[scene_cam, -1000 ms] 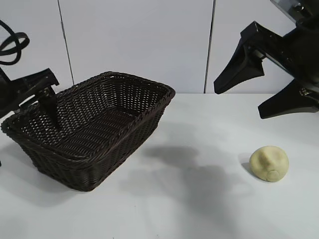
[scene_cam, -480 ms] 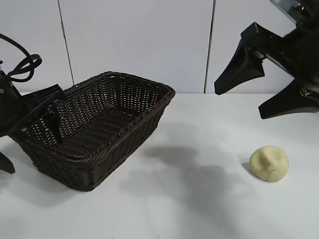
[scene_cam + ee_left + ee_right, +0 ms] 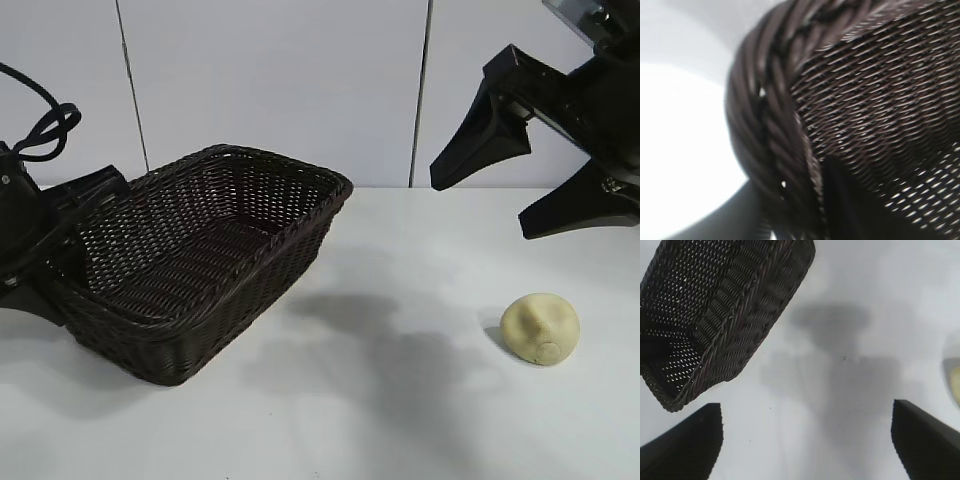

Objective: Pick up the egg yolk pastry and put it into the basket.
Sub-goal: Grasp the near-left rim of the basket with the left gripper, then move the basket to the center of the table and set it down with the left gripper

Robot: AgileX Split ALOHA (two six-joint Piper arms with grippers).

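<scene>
The egg yolk pastry (image 3: 541, 327), a pale yellow dented ball, lies on the white table at the right; a sliver of it shows in the right wrist view (image 3: 954, 377). The dark brown wicker basket (image 3: 215, 265) stands at the left and also shows in the right wrist view (image 3: 715, 315). My right gripper (image 3: 478, 210) hangs wide open and empty, high above the table, up and left of the pastry (image 3: 806, 407). My left gripper (image 3: 60, 270) straddles the basket's left end wall, one finger inside and one outside, clamped on the braided rim (image 3: 765, 110).
The white table (image 3: 400, 420) runs from the basket to the pastry. A white panelled wall (image 3: 280, 90) stands close behind the basket. The left arm's cable (image 3: 45, 125) loops above the basket's left end.
My left gripper has dropped from above the basket's left end down over its rim, and the basket has shifted slightly. The right gripper and the pastry have not moved.
</scene>
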